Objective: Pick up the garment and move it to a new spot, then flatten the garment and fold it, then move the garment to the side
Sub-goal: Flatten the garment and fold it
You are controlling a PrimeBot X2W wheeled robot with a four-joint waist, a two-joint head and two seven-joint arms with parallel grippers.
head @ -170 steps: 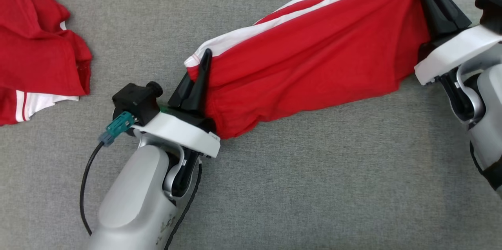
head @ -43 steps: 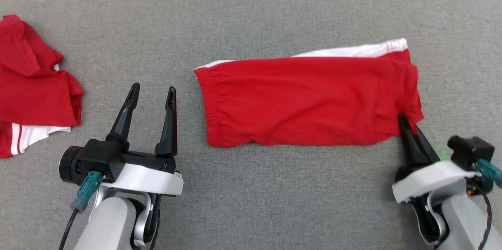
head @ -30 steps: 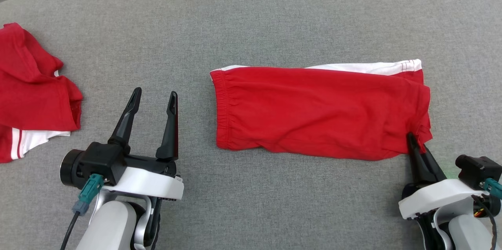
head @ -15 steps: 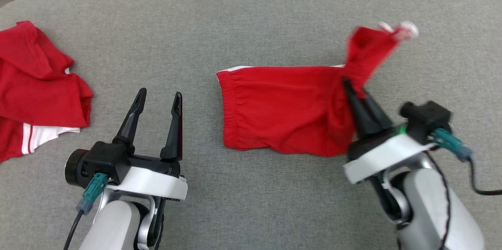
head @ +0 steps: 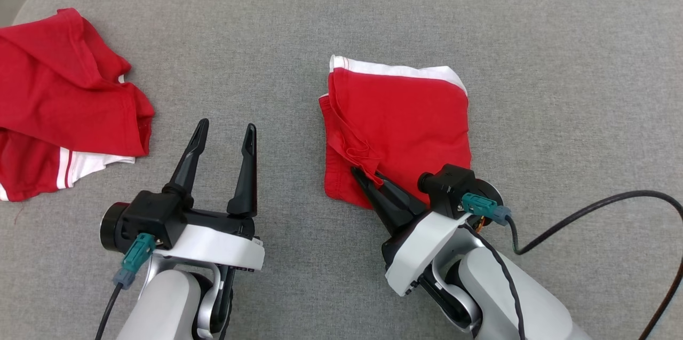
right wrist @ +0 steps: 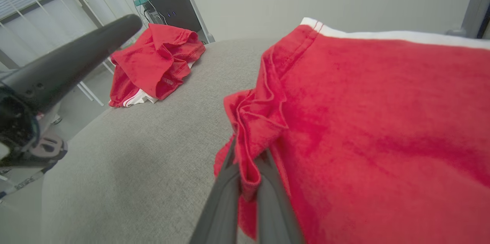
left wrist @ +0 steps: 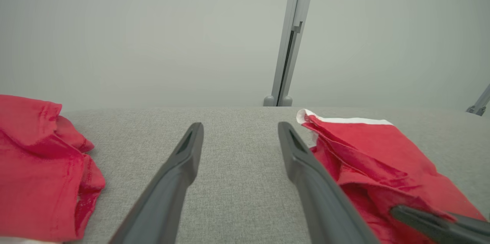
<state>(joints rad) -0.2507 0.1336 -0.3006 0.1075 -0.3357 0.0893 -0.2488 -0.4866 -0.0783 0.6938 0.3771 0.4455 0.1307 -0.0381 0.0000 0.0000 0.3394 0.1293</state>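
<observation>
From my head, I see the soft red cloth shorts with white stripes (head: 397, 126) in the middle of the flat grey cloth surface (head: 533, 62). A moment ago they lay long and flat, and I was lifting their right end up in the air. Now that end lies over on top of the left half, so the shorts are folded into a small square. I think the fold is almost done. I only need to let go, and then take the shorts to the side.

My right claw (head: 368, 177) is pressed together on a bunched bit of cloth at the near left corner of the shorts. My right arm comes in from the near right and points far and left, low over the surface. My left claw (head: 226, 126) waits to the left of the shorts, spread wide and holding nothing, pointing far. A crumpled pile of other red and white clothes (head: 64, 94) sits well apart at the far left.

From my left wrist, my left claw (left wrist: 240, 133) has only bare surface between its fingers. The shorts (left wrist: 367, 152) are just beside it on the right.

From my right wrist, my right claw (right wrist: 247, 167) pinches a red fold of the shorts (right wrist: 383, 121).
</observation>
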